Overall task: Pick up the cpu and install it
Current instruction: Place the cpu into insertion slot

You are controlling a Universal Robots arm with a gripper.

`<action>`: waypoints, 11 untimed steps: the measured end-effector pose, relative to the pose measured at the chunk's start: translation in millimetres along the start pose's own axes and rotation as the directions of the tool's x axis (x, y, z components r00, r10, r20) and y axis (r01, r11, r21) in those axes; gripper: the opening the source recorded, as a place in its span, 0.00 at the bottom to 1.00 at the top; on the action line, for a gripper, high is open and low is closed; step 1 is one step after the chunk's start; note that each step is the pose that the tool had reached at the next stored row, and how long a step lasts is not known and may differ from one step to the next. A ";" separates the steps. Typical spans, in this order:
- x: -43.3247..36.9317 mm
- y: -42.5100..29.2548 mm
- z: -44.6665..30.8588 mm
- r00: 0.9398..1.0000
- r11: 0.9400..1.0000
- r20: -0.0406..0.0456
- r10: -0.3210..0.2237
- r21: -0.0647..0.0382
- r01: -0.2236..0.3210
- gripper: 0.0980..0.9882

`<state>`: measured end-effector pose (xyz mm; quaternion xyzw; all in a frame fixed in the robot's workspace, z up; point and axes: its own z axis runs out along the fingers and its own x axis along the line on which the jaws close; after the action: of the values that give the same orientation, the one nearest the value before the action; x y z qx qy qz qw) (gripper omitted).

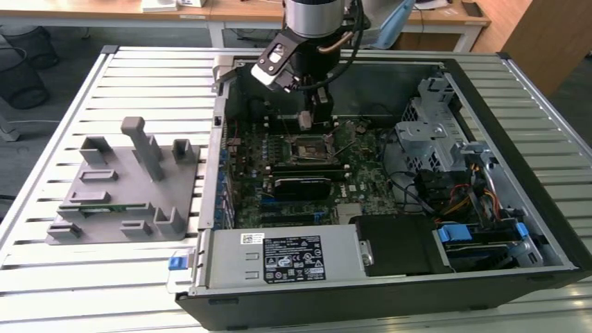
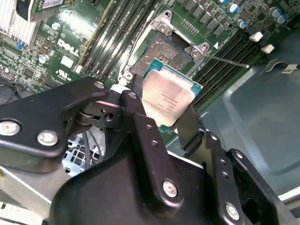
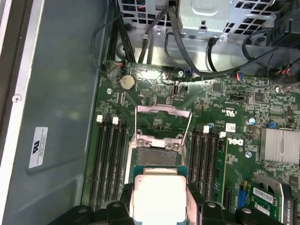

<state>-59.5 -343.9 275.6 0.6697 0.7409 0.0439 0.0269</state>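
Observation:
The cpu is a flat square chip with a silver-grey top and a greenish rim, and my gripper is shut on it, one black finger on each of two opposite edges. In the first wrist view the cpu hangs just short of the open socket, whose metal load plate is flipped up. In the exterior view my gripper hangs inside the computer case, a little above the silver socket frame on the green motherboard.
Black memory slots flank the socket on both sides. A finned heatsink, cables and a metal drive cage stand nearby. A grey fixture holding a green memory stick sits on the slatted table at the exterior view's left.

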 end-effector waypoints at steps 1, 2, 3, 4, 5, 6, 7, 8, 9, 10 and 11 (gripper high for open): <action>0.0 0.0 0.5 1.000 1.000 0.000 0.000 0.000 0.000 0.48; 0.0 -0.1 0.7 1.000 1.000 0.000 0.000 0.000 0.000 0.48; 0.0 -0.1 0.9 1.000 1.000 0.000 0.000 0.000 0.000 0.48; 0.0 -0.2 1.3 1.000 1.000 0.000 0.000 0.000 0.000 0.48; 0.0 -0.3 1.8 1.000 1.000 0.000 0.001 0.000 -0.001 0.48; 0.3 -0.3 2.7 1.000 1.000 0.000 0.002 0.000 -0.002 0.48; 0.7 -0.2 3.8 1.000 1.000 0.000 0.003 0.001 -0.003 0.48; 1.0 -0.2 5.6 1.000 1.000 0.001 0.006 0.001 -0.006 0.48; 1.4 0.0 7.3 1.000 1.000 0.001 0.011 0.002 -0.011 0.48; 1.8 0.1 9.1 1.000 1.000 0.002 0.017 0.002 -0.017 0.48; 2.1 0.1 11.1 1.000 1.000 0.003 0.026 0.002 -0.026 0.48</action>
<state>-58.5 -341.5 264.6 0.6795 0.7320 0.0425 0.0264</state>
